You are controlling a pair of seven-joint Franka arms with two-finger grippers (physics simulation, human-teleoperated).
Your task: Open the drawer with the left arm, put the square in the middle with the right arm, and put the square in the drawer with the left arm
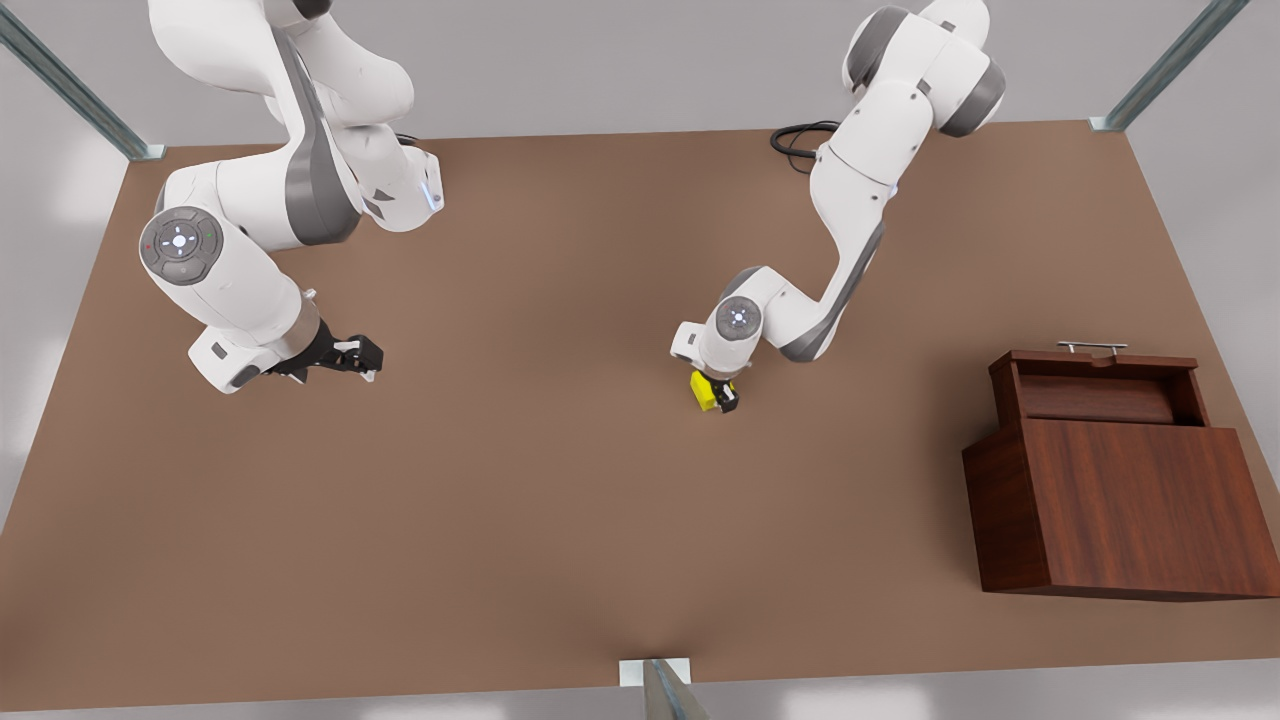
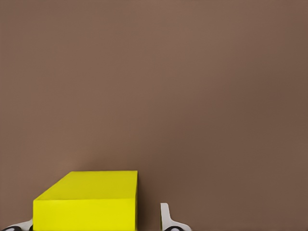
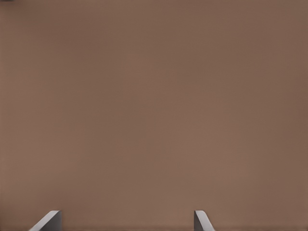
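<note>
You are seeing the left gripper (image 1: 722,397) reaching down over the small bright yellow cube (image 1: 705,390) at mid-table, jaws spread to either side of it; a gap beside one fingertip (image 2: 165,216) suggests no pinch yet. The cube is resting on the plain brown tabletop (image 1: 520,520). The dark reddish-brown wooden drawer (image 1: 1095,390) is standing pulled open, ready to receive it. The right gripper (image 1: 350,358) is waiting apart, jaws spread, holding nothing.

Right claw (image 3: 127,222) fingertips (image 3: 48,221) apart above bare tabletop (image 3: 154,106)
</note>
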